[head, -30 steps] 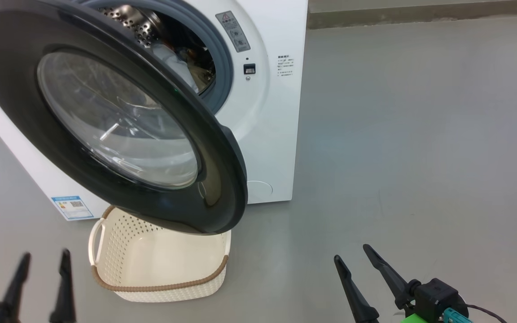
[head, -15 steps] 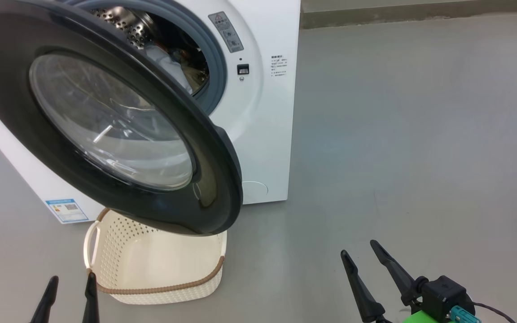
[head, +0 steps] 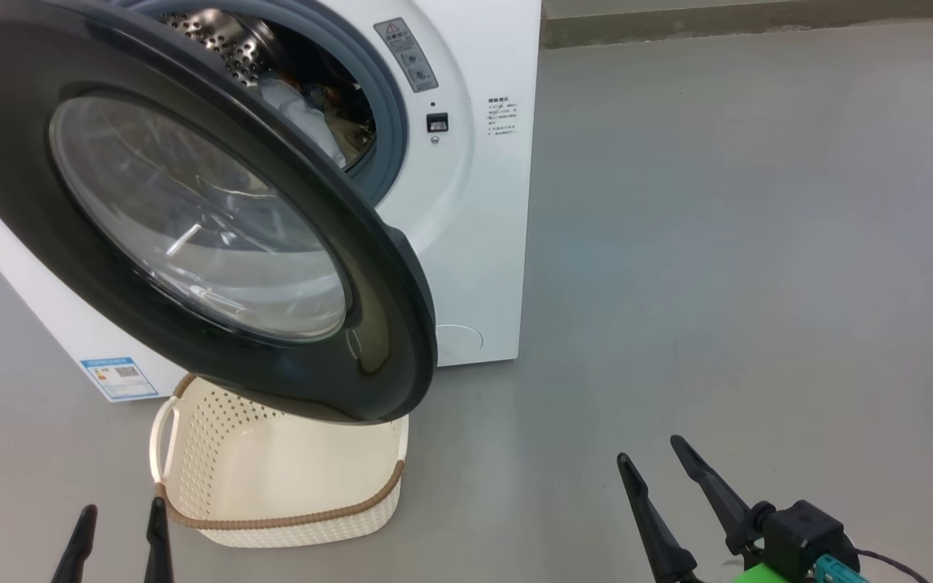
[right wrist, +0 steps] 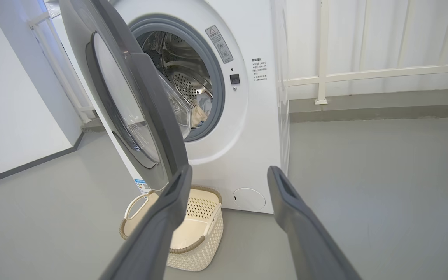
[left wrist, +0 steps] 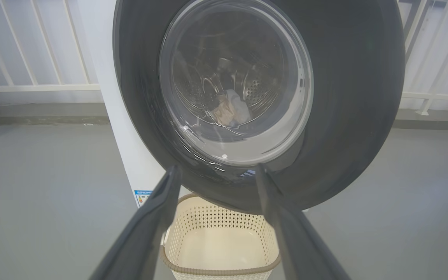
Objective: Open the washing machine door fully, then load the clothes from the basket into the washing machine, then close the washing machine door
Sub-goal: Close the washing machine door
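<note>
Two grippers hang idle near the camera: left gripper (head: 122,508) lower left, right gripper (head: 649,450) lower right, each w/ two dark fingers (head: 654,522) spread wide and gripping nothing, above grey floor (head: 717,243). Just beyond the left gripper, one basket (head: 288,518) sits on the floor, bare cream bottom showing, partly under the lower edge of one washing machine door (head: 191,210), which stands swung out from the opening. Behind it is one white washing machine (head: 483,243) w/ one blue label (head: 114,378) near its base. Inside the steel drum (head: 223,40) lie the clothes (head: 300,105); at least two pieces show, one pale, one beige, exact no. unclear. White railing (right wrist: 364,74) at rear.
</note>
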### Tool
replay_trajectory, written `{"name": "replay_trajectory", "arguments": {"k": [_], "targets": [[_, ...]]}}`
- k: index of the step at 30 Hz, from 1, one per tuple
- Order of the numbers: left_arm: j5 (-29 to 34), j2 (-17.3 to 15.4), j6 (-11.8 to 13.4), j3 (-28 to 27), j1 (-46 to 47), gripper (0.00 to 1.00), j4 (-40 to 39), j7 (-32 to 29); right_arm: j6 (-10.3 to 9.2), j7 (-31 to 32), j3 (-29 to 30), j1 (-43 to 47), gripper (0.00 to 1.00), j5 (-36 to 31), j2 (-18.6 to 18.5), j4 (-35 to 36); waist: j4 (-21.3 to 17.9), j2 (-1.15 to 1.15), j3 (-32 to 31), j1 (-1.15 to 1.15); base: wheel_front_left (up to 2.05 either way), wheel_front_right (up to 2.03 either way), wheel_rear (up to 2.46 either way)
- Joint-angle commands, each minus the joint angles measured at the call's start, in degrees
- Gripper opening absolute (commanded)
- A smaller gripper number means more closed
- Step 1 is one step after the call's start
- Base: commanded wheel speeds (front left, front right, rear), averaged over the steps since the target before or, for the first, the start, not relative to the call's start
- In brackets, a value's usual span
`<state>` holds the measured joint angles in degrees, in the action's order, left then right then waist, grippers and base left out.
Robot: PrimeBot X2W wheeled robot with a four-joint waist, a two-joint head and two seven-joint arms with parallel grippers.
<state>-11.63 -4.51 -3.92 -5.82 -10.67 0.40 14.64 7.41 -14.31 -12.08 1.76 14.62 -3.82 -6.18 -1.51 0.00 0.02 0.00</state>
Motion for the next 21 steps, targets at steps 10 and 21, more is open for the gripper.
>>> {"name": "replay_trajectory", "arguments": {"k": [10,21], "targets": [[2.0,0.0,-1.0,-2.4,1.5,1.00,-1.5,0.4,0.08,-0.7,-0.9,-0.3,1.00,-0.2,0.3,1.6,-0.2,0.00,0.0,0.00,0.00,0.00,0.00],[3.7,0.3,-1.2,-2.8,1.3,1.00,-1.6,0.4,0.08,-0.7,-0.7,-0.2,1.00,-0.4,0.3,1.8,0.1,0.00,-0.1,0.00,0.00,0.00,0.00]]}}
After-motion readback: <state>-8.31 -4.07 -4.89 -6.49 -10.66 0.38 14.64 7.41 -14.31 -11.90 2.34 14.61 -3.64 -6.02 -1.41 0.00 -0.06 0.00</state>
